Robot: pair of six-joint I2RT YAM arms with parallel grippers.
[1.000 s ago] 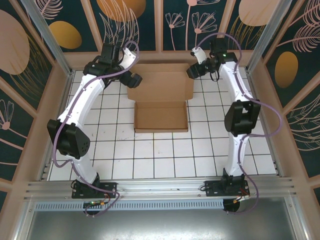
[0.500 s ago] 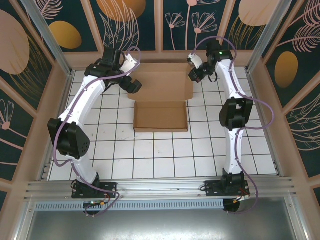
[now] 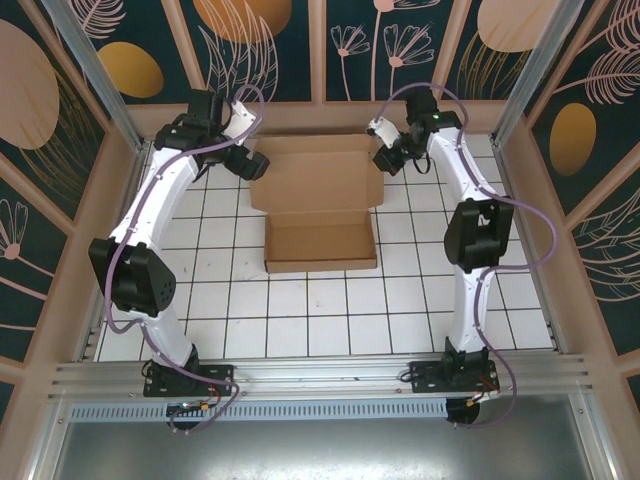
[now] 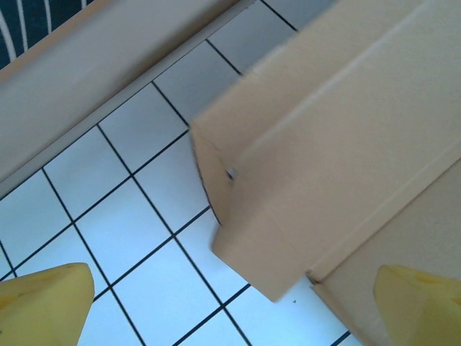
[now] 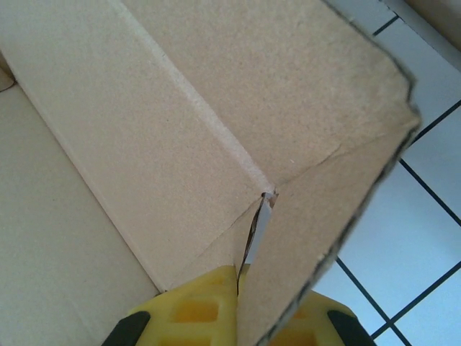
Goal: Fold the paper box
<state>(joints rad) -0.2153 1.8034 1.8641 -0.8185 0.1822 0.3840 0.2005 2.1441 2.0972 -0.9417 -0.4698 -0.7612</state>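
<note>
The paper box [image 3: 320, 240] is brown cardboard lying on the white tiles, with a shallow tray toward me and a wide lid panel [image 3: 315, 172] behind it. My right gripper [image 3: 386, 160] is at the lid's right rear corner. In the right wrist view its yellow fingers [image 5: 194, 313] are shut on a side flap [image 5: 324, 216] of the box. My left gripper [image 3: 247, 163] hovers at the lid's left edge, open. In the left wrist view its yellow fingertips [image 4: 43, 303] stand far apart, with the left corner flap [image 4: 288, 216] between and beyond them, untouched.
White tiled floor [image 3: 320, 320] spreads in front of the box. A wooden ledge [image 3: 320, 115] runs close behind the lid, also seen as a rail [image 4: 86, 79] in the left wrist view. Frame posts and patterned walls enclose both sides.
The right gripper has shut on the box's right flap. Both grippers have shifted slightly left, and the lid panel has moved slightly toward me and left.
</note>
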